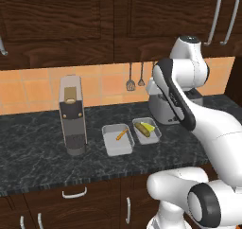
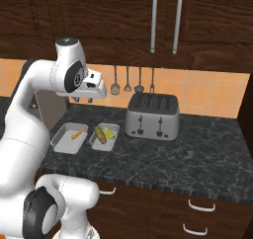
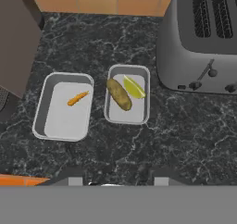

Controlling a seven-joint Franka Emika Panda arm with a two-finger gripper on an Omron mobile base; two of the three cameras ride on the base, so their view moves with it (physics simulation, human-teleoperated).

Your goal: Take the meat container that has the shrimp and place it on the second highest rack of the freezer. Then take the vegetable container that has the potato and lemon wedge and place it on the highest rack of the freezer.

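Trays with the shrimp [image 3: 77, 98] and the potato [image 3: 119, 94] sit untouched on the counter [image 3: 185, 135] below my gripper [image 3: 115, 181], which holds nothing, opening unclear.

An orange shrimp [image 3: 77, 98] is being shown in a pale grey meat container [image 3: 63, 106], and an olive-brown potato [image 3: 119, 94] with a bright yellow lemon wedge [image 3: 134, 87] in the grey vegetable container [image 3: 127, 94] to its right. Black, white-veined marbling is being displayed by the counter [image 3: 185, 126], silver-grey by the toaster [image 3: 200, 38] at right, orange tiling by the far wall [image 1: 38, 83], and dark brown wood grain by the cabinets [image 1: 56, 15].
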